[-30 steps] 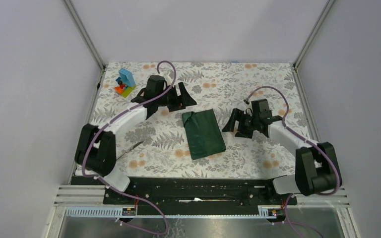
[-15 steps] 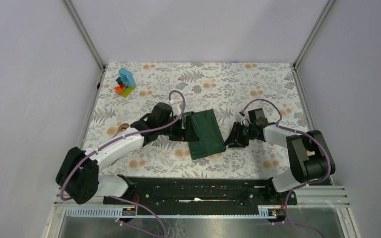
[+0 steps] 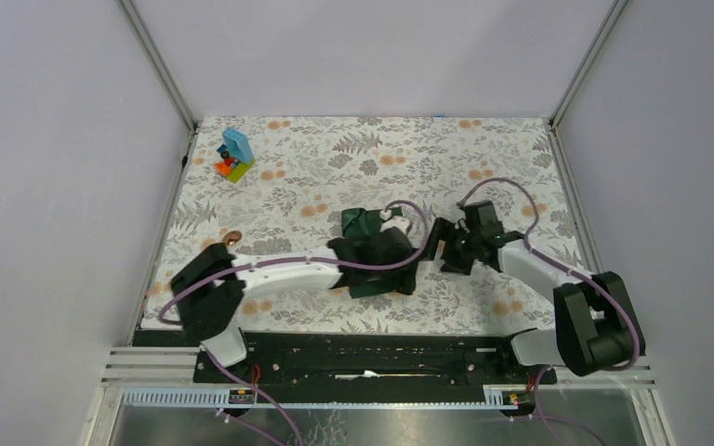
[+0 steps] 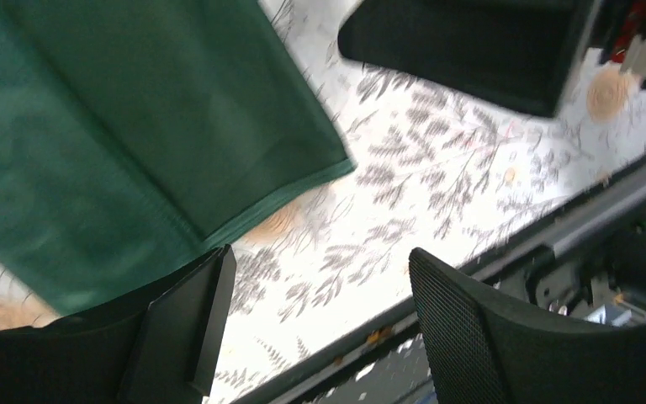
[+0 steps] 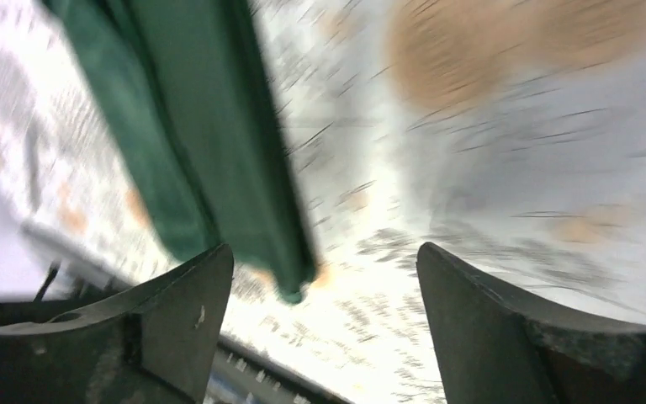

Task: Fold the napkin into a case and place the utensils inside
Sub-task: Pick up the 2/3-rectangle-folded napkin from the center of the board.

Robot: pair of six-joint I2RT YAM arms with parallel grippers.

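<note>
The dark green napkin [image 3: 358, 221] lies folded as an oblong in the middle of the floral cloth, mostly covered by my left arm. In the left wrist view the napkin [image 4: 118, 126] fills the upper left, its near corner just beyond my left gripper [image 4: 320, 311], which stands open over bare cloth. From above, the left gripper [image 3: 398, 277] hovers over the napkin's near right corner. My right gripper [image 3: 439, 247] is beside the napkin's right edge. In the blurred right wrist view it [image 5: 328, 311] is open, the napkin [image 5: 193, 126] ahead to the left. A brownish utensil end [image 3: 233, 239] shows by the left arm.
A colourful toy block stack [image 3: 234, 155] stands at the far left corner. The black rail [image 3: 372, 353] with the arm bases runs along the table's near edge, and grey walls close in both sides. In the left wrist view the right gripper's black body [image 4: 471, 50] sits close at the upper right.
My left arm swung from near the napkin's far left corner down and right until its gripper came over the napkin's near right corner. The right gripper stayed near the napkin's right edge.
</note>
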